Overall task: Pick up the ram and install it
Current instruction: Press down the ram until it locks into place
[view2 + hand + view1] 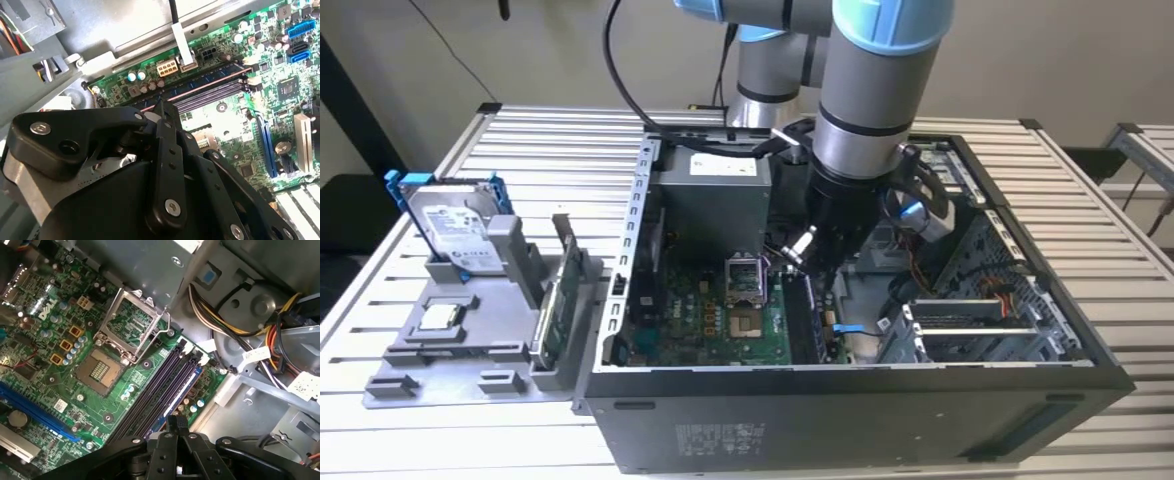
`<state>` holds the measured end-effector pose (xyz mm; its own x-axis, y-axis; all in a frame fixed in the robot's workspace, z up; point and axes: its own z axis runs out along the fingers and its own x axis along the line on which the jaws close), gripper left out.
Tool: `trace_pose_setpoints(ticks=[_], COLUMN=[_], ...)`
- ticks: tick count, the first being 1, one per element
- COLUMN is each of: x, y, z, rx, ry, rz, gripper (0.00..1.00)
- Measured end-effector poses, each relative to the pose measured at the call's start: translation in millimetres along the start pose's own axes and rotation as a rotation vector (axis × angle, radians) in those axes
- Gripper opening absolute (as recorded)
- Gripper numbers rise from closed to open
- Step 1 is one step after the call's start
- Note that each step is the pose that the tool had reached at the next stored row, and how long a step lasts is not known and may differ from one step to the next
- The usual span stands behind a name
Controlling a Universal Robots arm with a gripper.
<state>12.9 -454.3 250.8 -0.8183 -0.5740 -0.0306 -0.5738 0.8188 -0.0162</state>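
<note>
The hand [176,426] hangs inside the case [854,400], fingers together just over the slots [160,390]. The ram [200,82] looks seated in the outermost slot, so installation seems nearly finished.

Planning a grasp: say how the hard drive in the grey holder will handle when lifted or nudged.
The hard drive looks metal-cased, so probably stiff and heavy for its size. It stands leaning in the grey holder, so a sideways push might tip it. Its smooth face may be slippery.
</note>
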Motion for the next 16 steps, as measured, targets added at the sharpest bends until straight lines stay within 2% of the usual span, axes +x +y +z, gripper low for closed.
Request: trace_pose_setpoints(ticks=[7, 12, 16], x=[0.0, 0.1, 0.2], y=[0.0, 0.0, 0.1], z=[0.0, 0.0, 0.0], rx=[-0.0054, -0.009, -0.0115], ry=[-0.0035, -0.0057, -0.0071], rz=[-0.088, -0.131, -0.188], gripper=[0.11, 0.11, 0.11])
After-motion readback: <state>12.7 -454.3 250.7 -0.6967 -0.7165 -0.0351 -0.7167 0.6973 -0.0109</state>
